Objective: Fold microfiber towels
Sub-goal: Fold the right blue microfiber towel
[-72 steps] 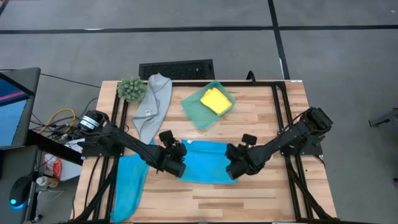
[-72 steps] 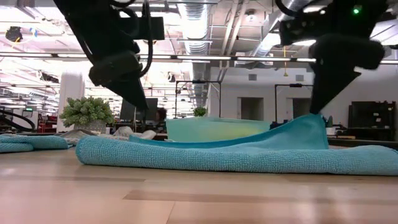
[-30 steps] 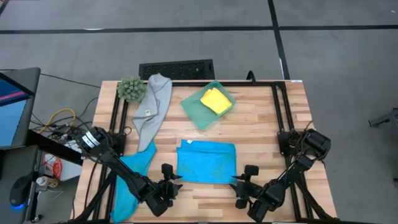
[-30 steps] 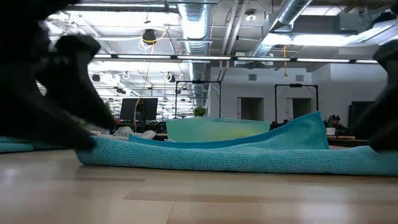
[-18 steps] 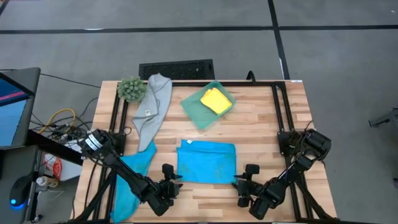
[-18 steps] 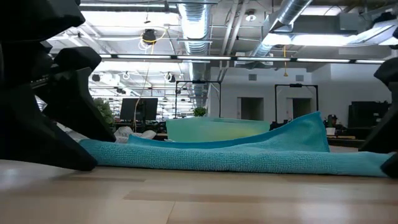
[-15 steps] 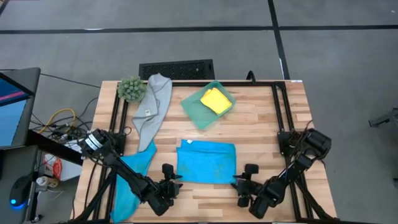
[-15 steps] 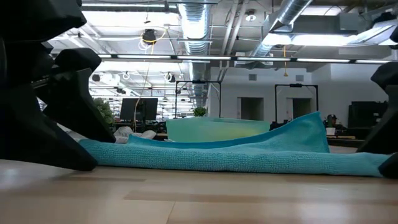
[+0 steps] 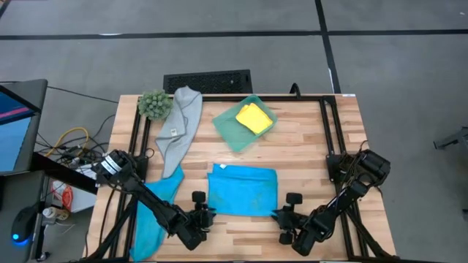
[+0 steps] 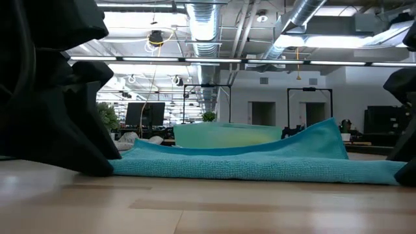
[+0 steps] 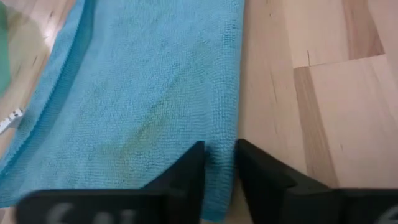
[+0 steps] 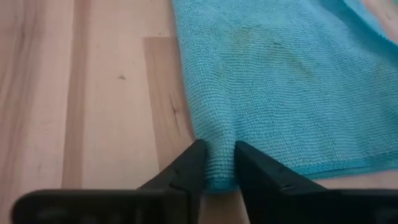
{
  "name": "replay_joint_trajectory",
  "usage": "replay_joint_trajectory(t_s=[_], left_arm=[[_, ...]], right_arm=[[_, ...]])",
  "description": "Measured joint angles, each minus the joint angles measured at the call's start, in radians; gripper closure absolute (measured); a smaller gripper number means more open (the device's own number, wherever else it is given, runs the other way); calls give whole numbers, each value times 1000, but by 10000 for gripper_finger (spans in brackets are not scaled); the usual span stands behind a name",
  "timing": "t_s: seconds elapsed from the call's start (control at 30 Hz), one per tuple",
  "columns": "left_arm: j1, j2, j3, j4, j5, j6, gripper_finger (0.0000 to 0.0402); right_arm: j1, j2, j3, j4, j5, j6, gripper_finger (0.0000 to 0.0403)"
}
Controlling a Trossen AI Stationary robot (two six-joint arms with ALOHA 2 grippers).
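both my arms reach low along the table's near edge. l gripper (image 9: 203,216) sits at the blue towel (image 9: 243,191)'s near-left corner, fingers (image 11: 186,171) pinched on its edge. r gripper (image 9: 281,215) at the near-right corner, fingers (image 12: 188,167) nipping the cloth too.

Your wooden table (image 9: 307,157) carries a folded blue towel (image 9: 243,190) near centre. At nine o'clock of it a second blue towel (image 9: 155,208) lies near the table's edge. Toward eleven o'clock lie a grey towel (image 9: 180,124) and plant ball (image 9: 154,104); at twelve, a teal tray (image 9: 235,128).
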State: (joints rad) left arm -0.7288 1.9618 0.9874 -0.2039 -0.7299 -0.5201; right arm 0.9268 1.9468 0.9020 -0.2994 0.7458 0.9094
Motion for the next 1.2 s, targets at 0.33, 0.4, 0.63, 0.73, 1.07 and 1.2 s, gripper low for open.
replay_joint_trajectory(t_s=[0.33, 0.4, 0.63, 0.73, 1.07, 1.2], left_arm=[[2, 4, 29, -38, 13, -1, 395], [2, 4, 53, -67, 22, 3, 399], [6, -29, 169, -294, -71, 3, 398], [15, -60, 194, -372, -142, 15, 398], [152, -76, 191, -481, -193, 113, 397], [213, -76, 190, -481, -189, 176, 397]], right_arm=[[8, -35, -5, -16, -23, -32, 392], [10, -65, -8, -47, -39, -30, 386], [-6, -197, -8, -178, -22, -20, 395], [-31, -245, -6, -230, -2, -20, 393], [-207, -304, -6, -361, 26, -88, 380], [-272, -304, -6, -384, 12, -124, 384]])
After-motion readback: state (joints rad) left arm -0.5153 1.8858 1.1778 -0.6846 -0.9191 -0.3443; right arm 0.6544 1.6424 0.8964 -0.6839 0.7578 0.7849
